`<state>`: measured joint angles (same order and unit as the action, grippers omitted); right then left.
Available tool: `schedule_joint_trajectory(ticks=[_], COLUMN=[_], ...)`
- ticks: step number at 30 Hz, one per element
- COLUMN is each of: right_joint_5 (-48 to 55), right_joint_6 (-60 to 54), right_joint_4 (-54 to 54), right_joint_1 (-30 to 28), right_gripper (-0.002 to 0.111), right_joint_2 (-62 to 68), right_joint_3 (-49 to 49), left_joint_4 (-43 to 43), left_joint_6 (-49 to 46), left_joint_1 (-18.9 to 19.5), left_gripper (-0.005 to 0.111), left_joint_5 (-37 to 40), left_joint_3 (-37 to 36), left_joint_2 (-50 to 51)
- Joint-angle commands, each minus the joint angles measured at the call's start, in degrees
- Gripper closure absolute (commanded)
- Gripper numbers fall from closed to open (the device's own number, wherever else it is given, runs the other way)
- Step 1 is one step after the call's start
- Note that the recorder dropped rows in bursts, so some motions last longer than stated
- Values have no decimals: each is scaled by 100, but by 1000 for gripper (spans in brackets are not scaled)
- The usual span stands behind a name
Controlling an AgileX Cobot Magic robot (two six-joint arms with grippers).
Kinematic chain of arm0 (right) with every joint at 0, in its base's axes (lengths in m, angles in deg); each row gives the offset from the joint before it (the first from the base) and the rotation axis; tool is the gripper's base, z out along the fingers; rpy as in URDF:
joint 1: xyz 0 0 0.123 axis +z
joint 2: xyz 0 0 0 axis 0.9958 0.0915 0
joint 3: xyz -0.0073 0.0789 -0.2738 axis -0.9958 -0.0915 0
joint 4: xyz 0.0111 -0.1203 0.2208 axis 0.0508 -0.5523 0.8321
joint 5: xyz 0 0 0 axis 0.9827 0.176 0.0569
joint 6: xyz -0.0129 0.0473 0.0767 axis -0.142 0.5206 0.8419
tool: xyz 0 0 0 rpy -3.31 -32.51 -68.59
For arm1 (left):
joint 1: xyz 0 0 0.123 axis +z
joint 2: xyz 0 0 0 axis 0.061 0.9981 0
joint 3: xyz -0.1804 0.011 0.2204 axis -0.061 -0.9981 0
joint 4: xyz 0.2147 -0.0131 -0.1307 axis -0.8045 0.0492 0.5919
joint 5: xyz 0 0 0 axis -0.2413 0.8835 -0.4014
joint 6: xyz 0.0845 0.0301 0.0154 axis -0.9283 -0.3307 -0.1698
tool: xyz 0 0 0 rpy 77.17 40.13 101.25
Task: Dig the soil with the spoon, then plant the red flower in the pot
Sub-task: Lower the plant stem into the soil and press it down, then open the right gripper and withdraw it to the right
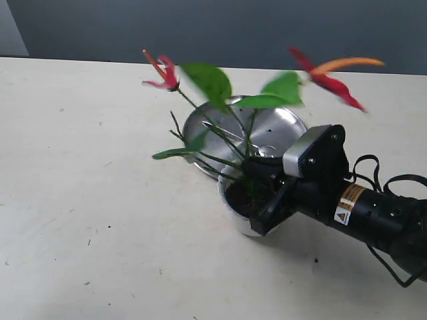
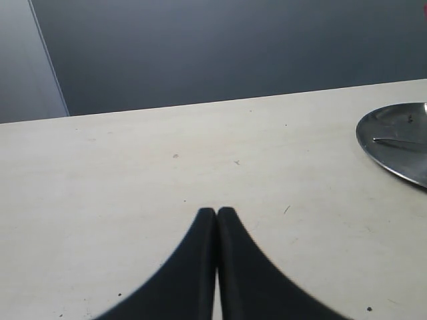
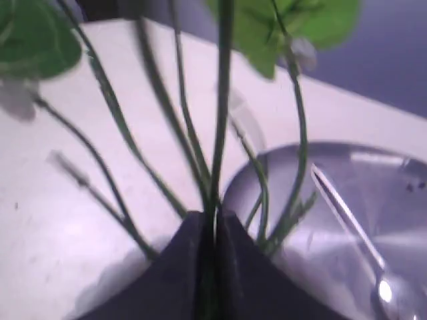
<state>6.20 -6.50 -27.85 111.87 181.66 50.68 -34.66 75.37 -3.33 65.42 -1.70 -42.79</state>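
Left end effector (image 2: 216, 217): black fingers pressed flat together, clenched on nothing, hanging over bare pale desk (image 2: 133, 173).

Centre: artificial red flower sprig with thin green stems, broad green leaves and glossy red blooms (image 1: 213, 83) stands upright, stems running down into the small white plastic pot with wavy rim (image 1: 235, 212). Dark crumbly soil (image 1: 245, 199) shows inside the pot. Just behind the pot, touching or nearly so, a round shiny steel plate (image 1: 280, 123); the slim silver metal spoon (image 3: 350, 223) lies on it.

Right end effector (image 3: 213, 223): black fingers opening around the stems low down, over the pot. Yellow-and-white warning label (image 1: 348, 205) on the arm; its writing is too small to read.
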Motion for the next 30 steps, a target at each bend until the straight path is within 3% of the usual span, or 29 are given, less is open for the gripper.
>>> schedule_joint_trajectory(ticks=[1,18,30], right_joint_5=[405,421,1932], right_joint_6=[5,5,-3], right_joint_4=[-67,167,473], right_joint_1=[-4,-4,-4], right_gripper=[93,93,93], right_joint_2=[58,-222,-1329], right_joint_3=[-62,-62,-62], left_joint_4=[0,0,0], left_joint_6=[25,25,25], left_joint_1=[-31,-31,-31], left_gripper=[106,106,106], left_joint_5=[-75,-75,-75], left_joint_3=[13,13,13], left_joint_2=[-7,-7,-7])
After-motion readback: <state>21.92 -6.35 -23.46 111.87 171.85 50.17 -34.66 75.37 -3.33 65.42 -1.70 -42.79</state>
